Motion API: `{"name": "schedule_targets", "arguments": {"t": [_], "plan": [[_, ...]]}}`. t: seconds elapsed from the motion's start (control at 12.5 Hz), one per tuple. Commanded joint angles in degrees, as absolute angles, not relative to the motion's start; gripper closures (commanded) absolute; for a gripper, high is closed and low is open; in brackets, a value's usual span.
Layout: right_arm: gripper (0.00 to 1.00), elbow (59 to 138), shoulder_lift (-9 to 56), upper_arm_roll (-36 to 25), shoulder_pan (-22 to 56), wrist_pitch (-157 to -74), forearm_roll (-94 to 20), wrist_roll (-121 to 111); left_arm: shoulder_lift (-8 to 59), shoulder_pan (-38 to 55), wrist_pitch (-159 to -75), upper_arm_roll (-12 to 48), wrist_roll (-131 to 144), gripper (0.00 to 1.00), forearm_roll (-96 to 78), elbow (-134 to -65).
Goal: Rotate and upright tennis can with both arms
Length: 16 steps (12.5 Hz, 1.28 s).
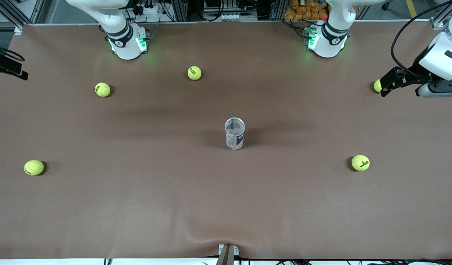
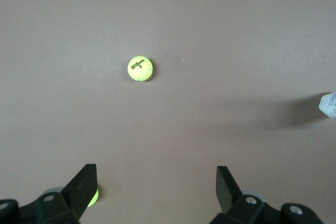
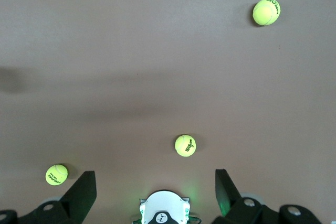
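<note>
Upright tennis can point(image 1: 234, 133) mid-table, well apart from both raised, spread grippers.

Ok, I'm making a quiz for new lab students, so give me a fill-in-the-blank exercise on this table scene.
1. The can stands ___ on the table.
2. The front view shows ___ tennis balls around it.
3. The left gripper, over the left arm's end of the table, and the right gripper, over the right arm's end, are both ___ and hold nothing.
Missing words: upright; five; open.
</note>
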<state>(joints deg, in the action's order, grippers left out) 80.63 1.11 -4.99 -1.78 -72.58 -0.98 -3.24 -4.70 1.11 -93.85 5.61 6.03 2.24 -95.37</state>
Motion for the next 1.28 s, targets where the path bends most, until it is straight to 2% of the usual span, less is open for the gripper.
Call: {"name": "schedule_targets", "arguments": {"t": [0.0, 0.32, 1.2], "plan": [[0.0, 80.4, 1.3, -4.9, -1.9, -72.3, -1.1, -2.6, -4.8, 0.4, -94.7, 5.3, 5.5, 0.0, 1.4, -94.9], [0.0, 80.4, 1.3, -4.9, -2.0, -72.4, -1.1, -2.9, -4.3, 0.4, -94.7, 2.0, 0.9, 0.0, 0.7, -94.3], [0.0, 80.4, 1.3, -4.9, -1.5, -72.4, -1.2, -3.0, -4.3, 0.3, -94.6, 0.8, 1.1, 0.0, 0.4, -94.3]]}}
